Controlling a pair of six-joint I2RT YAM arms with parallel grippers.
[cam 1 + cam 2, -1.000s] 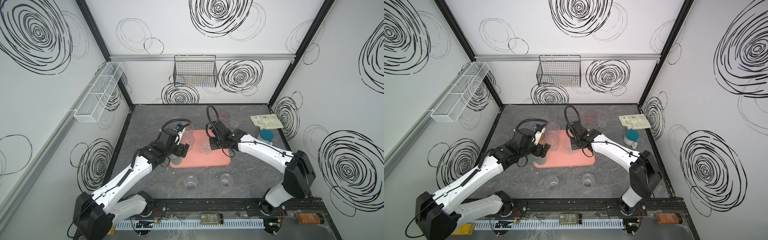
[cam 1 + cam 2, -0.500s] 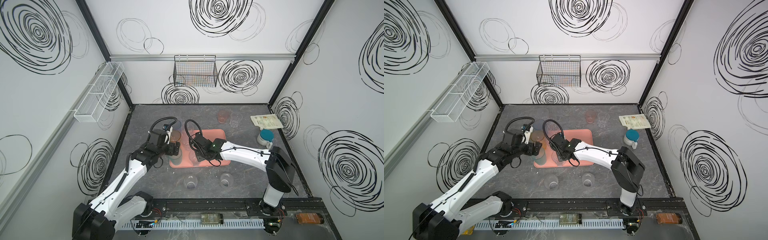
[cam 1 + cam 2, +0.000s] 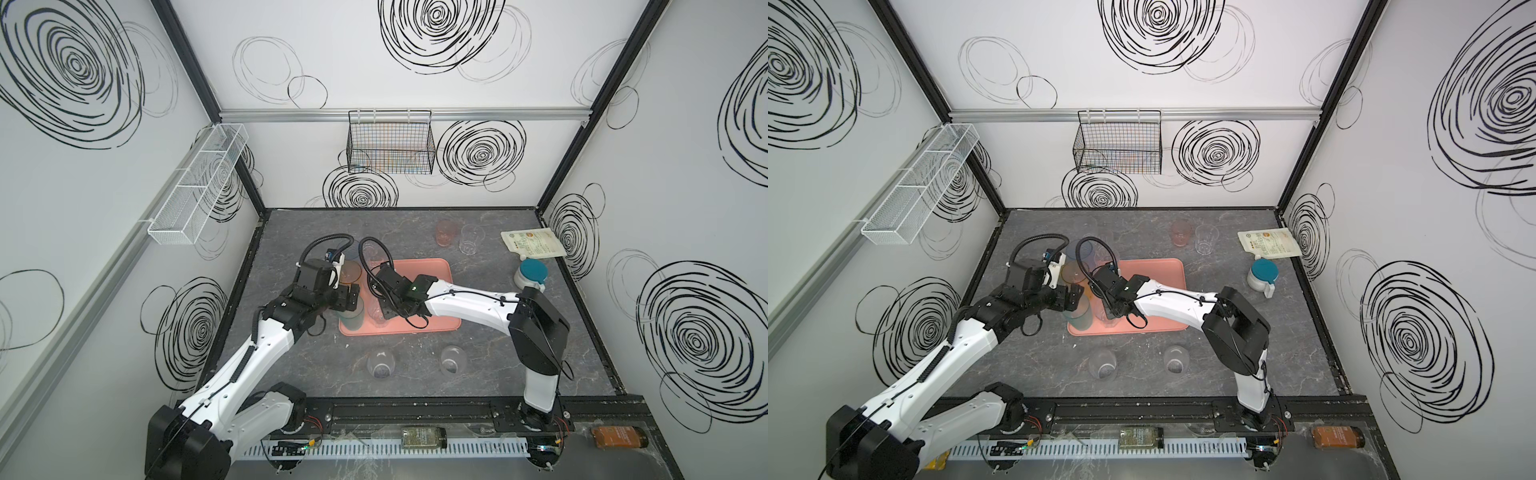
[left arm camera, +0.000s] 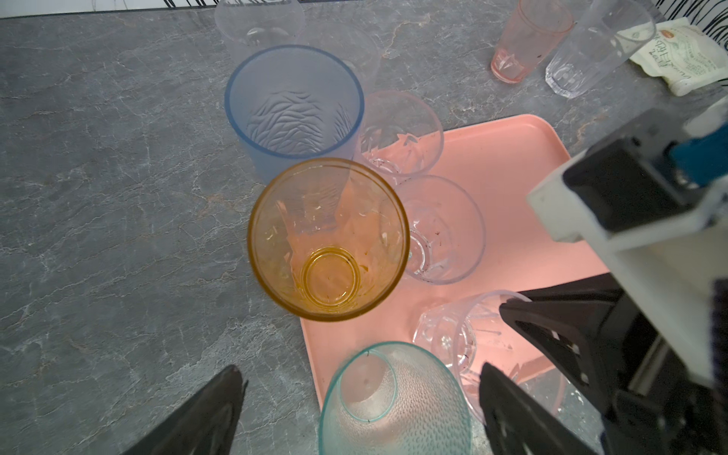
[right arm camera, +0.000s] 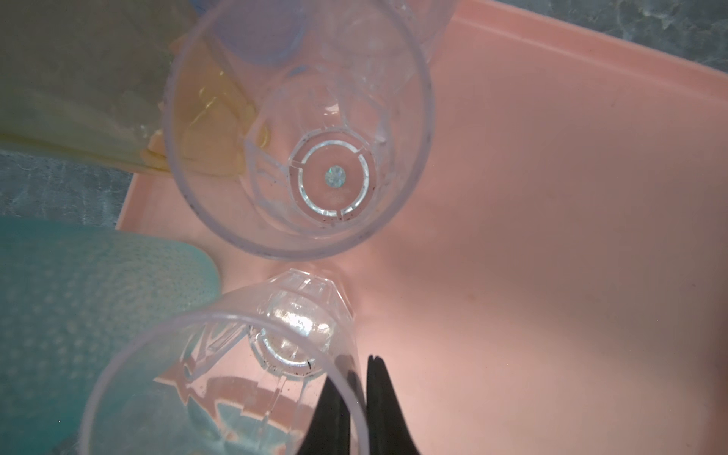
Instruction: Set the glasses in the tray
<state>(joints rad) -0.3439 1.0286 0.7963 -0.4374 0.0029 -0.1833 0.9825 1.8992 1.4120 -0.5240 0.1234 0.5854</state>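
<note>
The salmon-pink tray (image 3: 432, 274) (image 3: 1158, 274) lies mid-table. My left gripper (image 3: 351, 297) (image 4: 360, 368) is open, one finger on each side of a teal glass (image 3: 351, 318) (image 4: 394, 402) standing at the tray's near-left corner. My right gripper (image 3: 384, 309) (image 5: 356, 378) is shut on the wall of a clear glass (image 3: 377, 316) (image 5: 220, 378), one finger inside it and one outside, low over the tray beside the teal one. An amber glass (image 4: 329, 240) stands at the tray's left rim, with a blue glass (image 4: 293, 106) behind it. Two more clear glasses (image 4: 441, 230) stand in the tray.
A pink glass (image 3: 445, 232) and a clear one (image 3: 471, 239) stand at the back, and two clear glasses (image 3: 380, 363) stand near the front edge. A pouch (image 3: 532, 245) and a teal-lidded jar (image 3: 530, 276) are at the right. Wire baskets (image 3: 390, 145) hang on the walls.
My right gripper has carried its clear glass leftward across the tray, from the middle to the left side. The left gripper has stayed open over the tray's left edge.
</note>
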